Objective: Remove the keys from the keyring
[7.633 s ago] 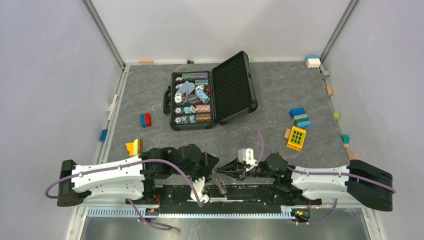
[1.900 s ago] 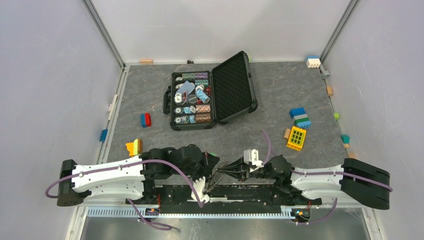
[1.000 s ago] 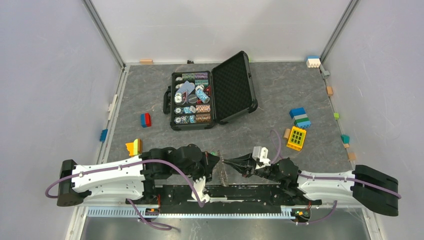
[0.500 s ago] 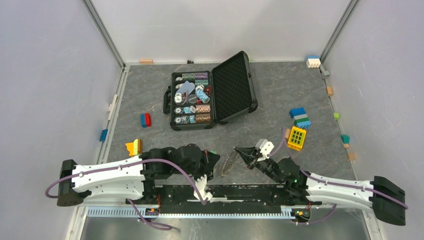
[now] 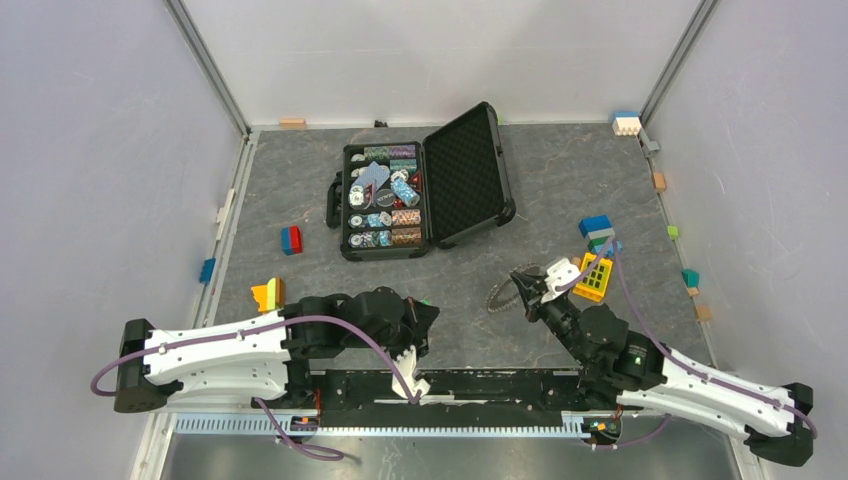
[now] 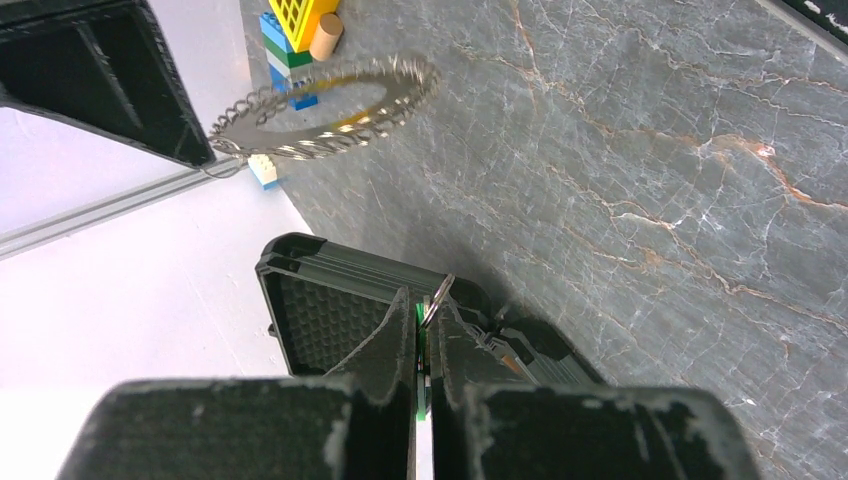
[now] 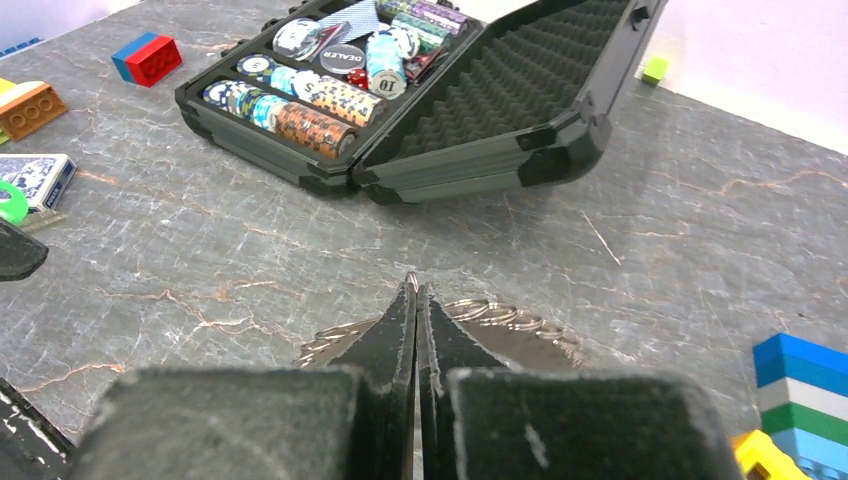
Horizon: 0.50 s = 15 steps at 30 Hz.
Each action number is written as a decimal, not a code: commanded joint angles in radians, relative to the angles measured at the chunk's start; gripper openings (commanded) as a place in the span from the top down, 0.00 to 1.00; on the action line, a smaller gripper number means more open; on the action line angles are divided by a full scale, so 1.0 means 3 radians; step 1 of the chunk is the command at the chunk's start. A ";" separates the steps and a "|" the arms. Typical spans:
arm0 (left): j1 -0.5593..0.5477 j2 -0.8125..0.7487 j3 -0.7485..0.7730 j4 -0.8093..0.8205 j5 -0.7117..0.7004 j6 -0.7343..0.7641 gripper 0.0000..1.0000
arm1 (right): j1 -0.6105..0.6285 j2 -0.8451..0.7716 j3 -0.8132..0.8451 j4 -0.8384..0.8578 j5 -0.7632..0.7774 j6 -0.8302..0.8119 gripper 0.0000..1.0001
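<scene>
While right jaws clamp it, keyring (image 5: 503, 297): held above desk (image 5: 560, 180), right, beside yellow block (image 5: 593, 276).
Small loops (image 6: 300, 135): fanned round keyring.
Left jaws: pinched on green tag (image 6: 420, 350), near centre, apart from keyring.
Case (image 5: 465, 175): open, far centre.

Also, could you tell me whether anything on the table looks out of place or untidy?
Only the open black case: several poker chips and a dealer button lie loose across the stacked rows rather than slotted in. Nothing looks damaged.
</scene>
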 commanded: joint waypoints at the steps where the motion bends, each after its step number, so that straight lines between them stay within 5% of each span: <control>1: -0.0006 -0.0029 0.0103 0.0164 -0.0030 -0.0112 0.98 | 0.0001 -0.0104 0.0251 -0.0478 0.0133 0.0115 1.00; 13: -0.0001 0.0006 0.0033 0.0225 -0.0071 -0.0107 0.98 | -0.0004 0.1515 0.0186 0.0091 0.0219 -0.0019 0.92; 15: 0.0000 0.0006 0.0019 0.0239 -0.0079 -0.0108 0.98 | -0.0004 0.1621 0.0125 0.0352 0.0153 -0.0039 0.84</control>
